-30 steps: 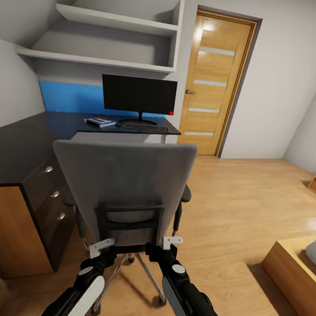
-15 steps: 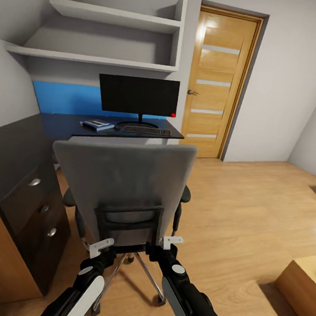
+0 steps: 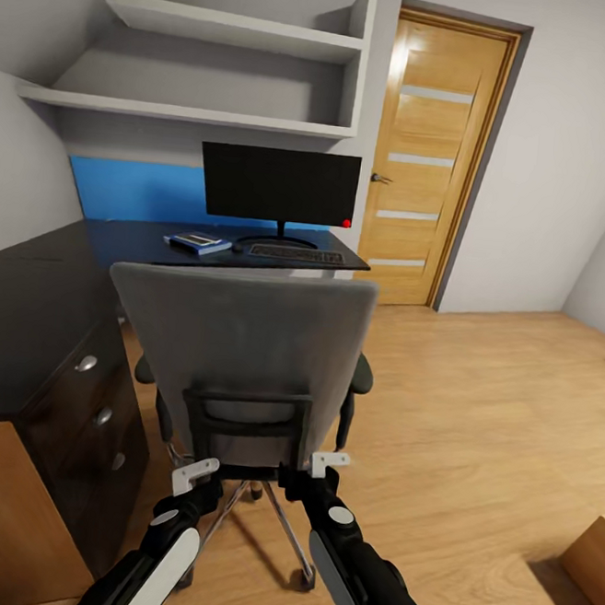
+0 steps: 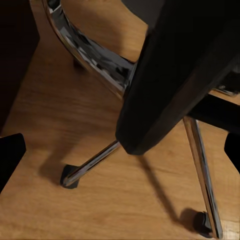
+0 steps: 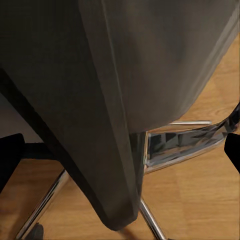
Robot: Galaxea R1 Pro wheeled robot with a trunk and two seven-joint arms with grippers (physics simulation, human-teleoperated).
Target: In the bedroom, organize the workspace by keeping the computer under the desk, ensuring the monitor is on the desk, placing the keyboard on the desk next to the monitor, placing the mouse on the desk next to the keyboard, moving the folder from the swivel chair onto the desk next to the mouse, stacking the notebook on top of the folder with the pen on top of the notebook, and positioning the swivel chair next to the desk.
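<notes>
The grey swivel chair stands right in front of me with its back toward me. My left gripper and right gripper sit at the bottom of its black back frame. In the left wrist view the left gripper is open around the black frame. In the right wrist view the right gripper is open around the edge of the grey back. On the black desk, at its far end, stand the monitor, the keyboard, a small dark mouse, and the blue folder with the dark notebook on it. The pen is too small to tell; the computer is out of view.
The desk's drawer unit is close on the chair's left. White shelves and a blue wall panel are behind the desk. A wooden door is at the back right, wooden furniture at the lower right. The chrome chair base spreads over wood floor.
The whole view has shifted, so the camera has moved. The chair keeps its place against my grippers, while the desk, monitor and door have slid to the right and the drawer unit looms closer.
</notes>
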